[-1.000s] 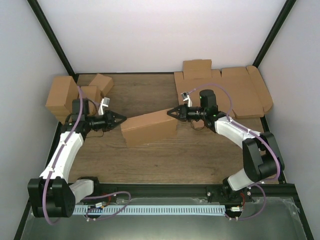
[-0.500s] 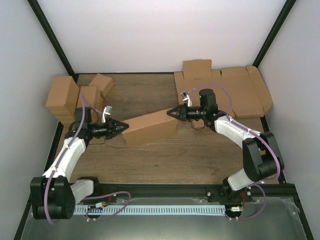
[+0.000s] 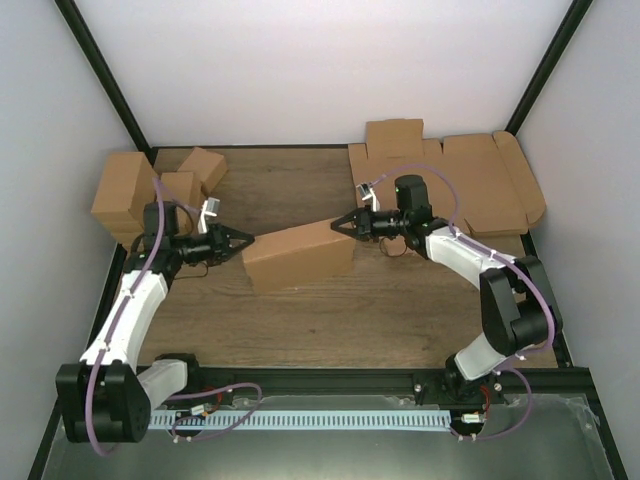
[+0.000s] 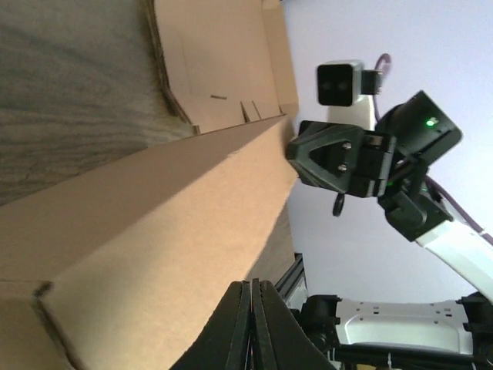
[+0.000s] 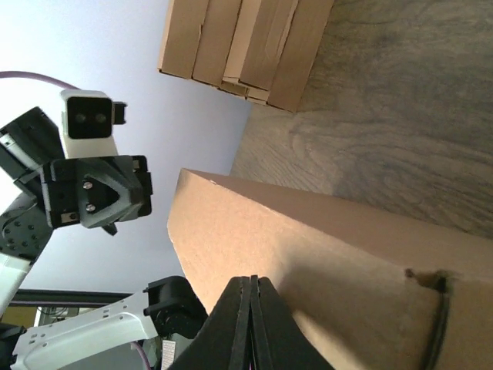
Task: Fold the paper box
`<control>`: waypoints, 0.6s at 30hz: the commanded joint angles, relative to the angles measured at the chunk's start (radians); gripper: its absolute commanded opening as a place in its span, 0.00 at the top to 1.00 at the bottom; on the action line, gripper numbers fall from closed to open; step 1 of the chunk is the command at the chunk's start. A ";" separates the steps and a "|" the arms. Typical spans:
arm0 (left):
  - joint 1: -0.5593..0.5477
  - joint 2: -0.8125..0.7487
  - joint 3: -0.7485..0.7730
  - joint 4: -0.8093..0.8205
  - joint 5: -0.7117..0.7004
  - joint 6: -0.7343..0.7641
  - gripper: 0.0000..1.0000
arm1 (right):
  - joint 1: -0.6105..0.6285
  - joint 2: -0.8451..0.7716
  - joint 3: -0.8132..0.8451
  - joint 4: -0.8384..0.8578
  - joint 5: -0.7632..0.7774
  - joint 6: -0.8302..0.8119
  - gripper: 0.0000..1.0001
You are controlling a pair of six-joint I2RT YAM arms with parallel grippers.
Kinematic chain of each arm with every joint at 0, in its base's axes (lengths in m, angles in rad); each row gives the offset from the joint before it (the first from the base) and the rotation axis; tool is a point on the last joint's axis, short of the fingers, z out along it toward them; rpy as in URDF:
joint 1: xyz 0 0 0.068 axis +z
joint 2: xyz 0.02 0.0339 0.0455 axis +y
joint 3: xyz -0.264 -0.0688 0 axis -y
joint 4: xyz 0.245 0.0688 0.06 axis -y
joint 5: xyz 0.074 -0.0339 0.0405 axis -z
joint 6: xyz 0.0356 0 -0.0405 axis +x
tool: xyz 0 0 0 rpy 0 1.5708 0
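Observation:
The paper box (image 3: 298, 255) stands folded as a closed brown carton in the middle of the wooden table, slightly slanted. My left gripper (image 3: 250, 241) is shut, its tips touching the box's left end. My right gripper (image 3: 338, 224) is shut, its tips at the box's upper right corner. In the left wrist view the box (image 4: 146, 231) fills the left side above my shut left gripper (image 4: 253, 287), with the right gripper (image 4: 294, 151) at its far end. In the right wrist view the box (image 5: 331, 254) lies behind my shut right gripper (image 5: 253, 281), and the left gripper (image 5: 148, 194) sits beyond it.
Flat die-cut cardboard sheets (image 3: 470, 180) lie at the back right, also in the left wrist view (image 4: 223, 54). Folded brown cartons (image 3: 125, 190) are stacked at the back left, also in the right wrist view (image 5: 239, 46). White walls enclose the table.
My left gripper dipped toward the near side, then came back up to the box's left end. The right gripper edged slightly left. The box shifted a little.

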 commanded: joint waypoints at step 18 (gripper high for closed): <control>-0.004 -0.040 -0.001 -0.006 -0.023 -0.012 0.96 | 0.001 0.070 -0.057 0.043 -0.004 -0.001 0.99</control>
